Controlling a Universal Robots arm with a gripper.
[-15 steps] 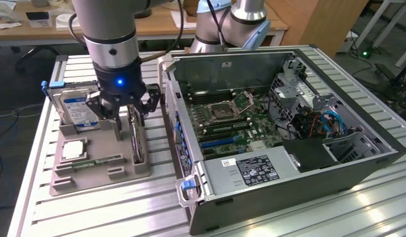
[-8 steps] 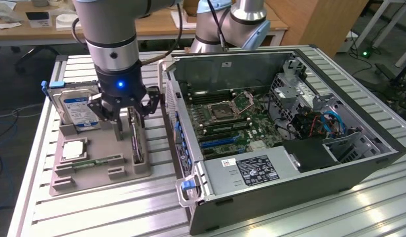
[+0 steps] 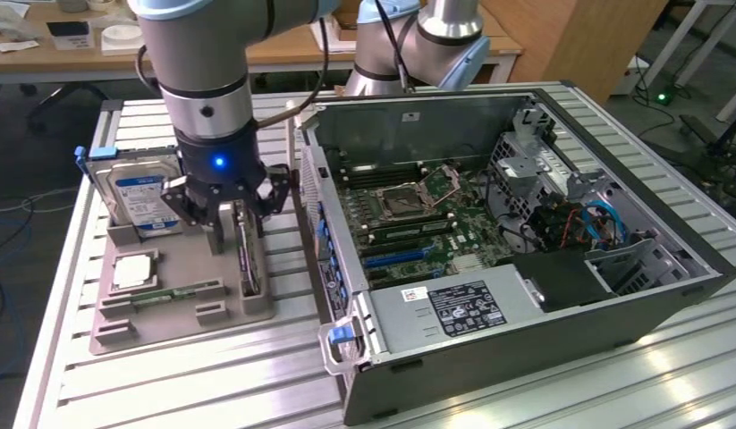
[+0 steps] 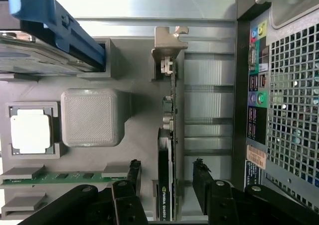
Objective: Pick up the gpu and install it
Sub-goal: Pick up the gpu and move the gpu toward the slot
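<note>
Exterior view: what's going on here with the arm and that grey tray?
The arm's gripper hangs open over the gpu, which stands on edge in its slot in the grey tray. In the wrist view, one finger sits on each side of the card, with gaps between. The gpu is not yet picked up. The open computer case stands beside the tray, on the exterior view's right.

gpu: "NVIDIA QUADRO" in pale lettering along its black edge, beside a green logo.
hard drive: blue-and-white label, print too small to read.
power supply: black label, white print, not legible.
</note>
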